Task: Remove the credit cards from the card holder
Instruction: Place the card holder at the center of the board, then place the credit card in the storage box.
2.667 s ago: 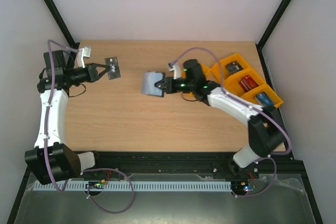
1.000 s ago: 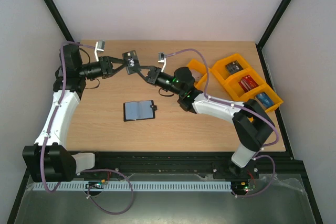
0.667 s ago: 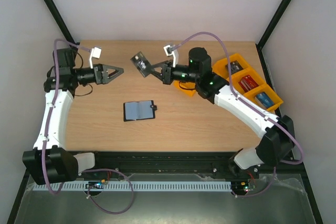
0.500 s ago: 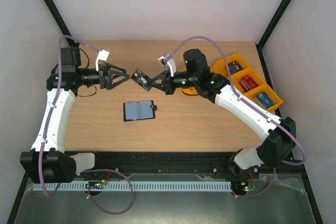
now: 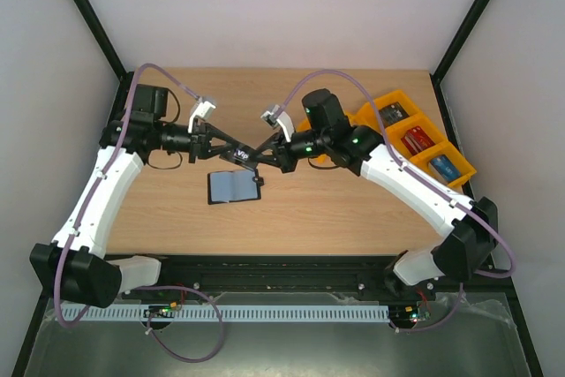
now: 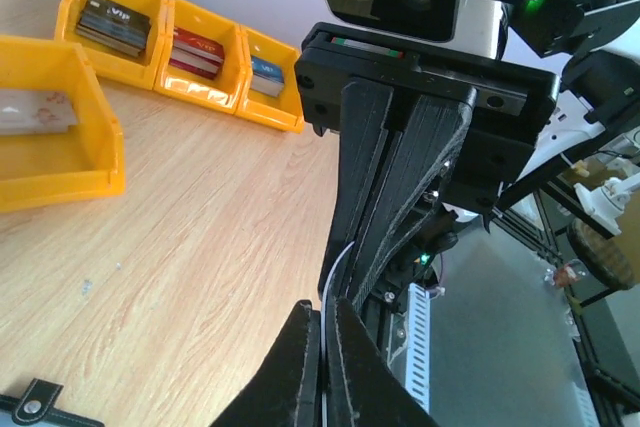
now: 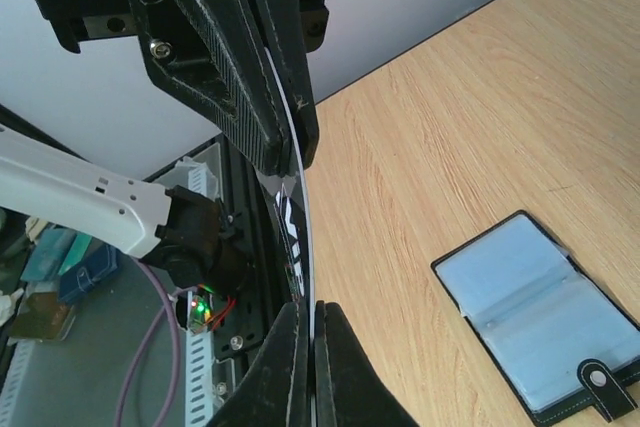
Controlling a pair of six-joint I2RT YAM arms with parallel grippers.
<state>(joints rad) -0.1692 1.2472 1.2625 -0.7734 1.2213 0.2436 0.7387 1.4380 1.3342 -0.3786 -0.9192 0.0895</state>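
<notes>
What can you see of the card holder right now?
The card holder is a small black folding wallet, lying open and flat on the wooden table near its middle. Its pale blue-grey clear pockets face up and look empty. A little closing tab with a round snap sticks out from one short edge. Only the table touches it.

- Holder (image 5: 231, 187) lies open on the worktop (image 5: 335, 209), left of centre.
- Card (image 5: 243, 157) is off the worktop, just behind the holder. The left end effector (image 5: 237, 153) clamps it from the left and the right end effector (image 5: 261, 160) from the right.
- Three trays (image 5: 386, 99) line the worktop's far right edge, with cards (image 5: 417, 139) inside each.
- A fourth tray (image 6: 95, 162) sits just left of that row.
</notes>
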